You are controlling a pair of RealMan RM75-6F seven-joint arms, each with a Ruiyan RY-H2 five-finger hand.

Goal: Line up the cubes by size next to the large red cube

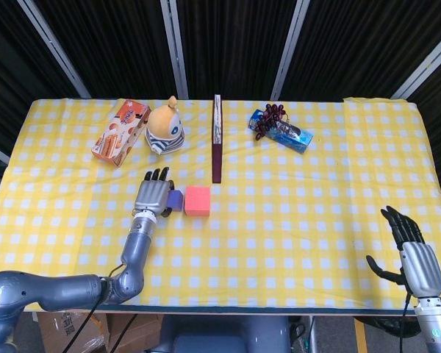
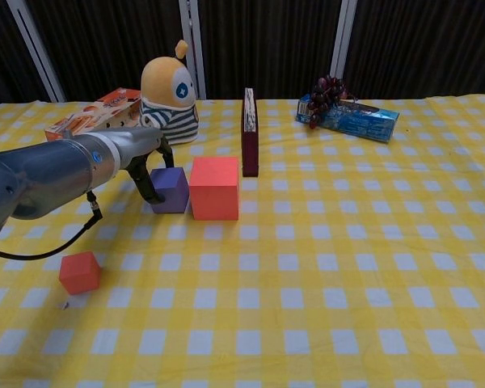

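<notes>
Here the left hand (image 1: 153,196) grips the matte purple cube (image 2: 171,189), just beside the big red cube (image 2: 214,187); the right hand (image 1: 415,254) hangs spread, holding nothing.

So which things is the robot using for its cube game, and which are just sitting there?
For the job: large red cube, purple cube, small red cube, left hand.

Just lying about: striped toy, snack box, upright book, grapes, blue packet.

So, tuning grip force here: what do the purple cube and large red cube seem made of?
Purple cube: probably foam or painted wood; matte, no glare, slightly soft edges. Large red cube: likely the same, with flat, even colour and no shine. The pictures cannot settle which material.
</notes>
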